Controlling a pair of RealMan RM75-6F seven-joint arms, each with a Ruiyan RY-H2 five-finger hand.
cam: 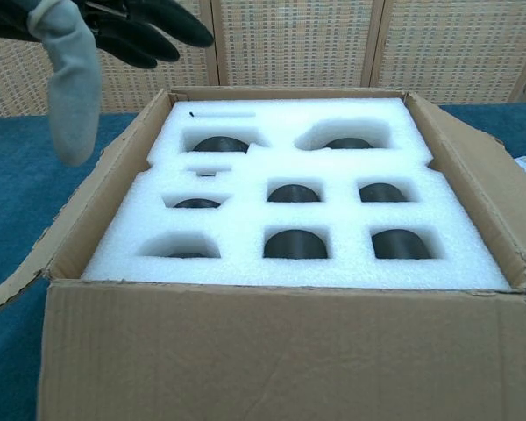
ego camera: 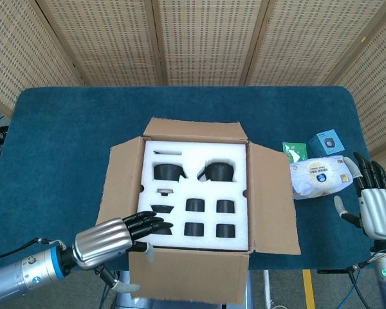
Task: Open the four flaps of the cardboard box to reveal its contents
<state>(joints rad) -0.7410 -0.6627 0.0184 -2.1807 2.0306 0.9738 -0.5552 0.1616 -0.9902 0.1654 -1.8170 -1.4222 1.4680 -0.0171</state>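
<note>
The cardboard box (ego camera: 260, 199) stands mid-table with all four flaps spread outward. Its near flap (ego camera: 193, 277) hangs down over the table's front edge and fills the bottom of the chest view (cam: 280, 351). Inside lies a white foam insert (cam: 289, 219) with dark items sunk in several cavities. My left hand (ego camera: 119, 235) hovers over the box's near left corner with fingers stretched out, holding nothing. In the chest view the left hand (cam: 96, 26) shows at top left, thumb hanging down clear of the cardboard. My right hand (ego camera: 373, 203) is open at the table's right edge, away from the box.
A white bag (ego camera: 318, 175) lies right of the box, just left of my right hand. Behind it sit a small blue box (ego camera: 327, 141) and a green packet (ego camera: 294, 150). The blue-covered table (ego camera: 64, 141) is backed by perforated wall panels.
</note>
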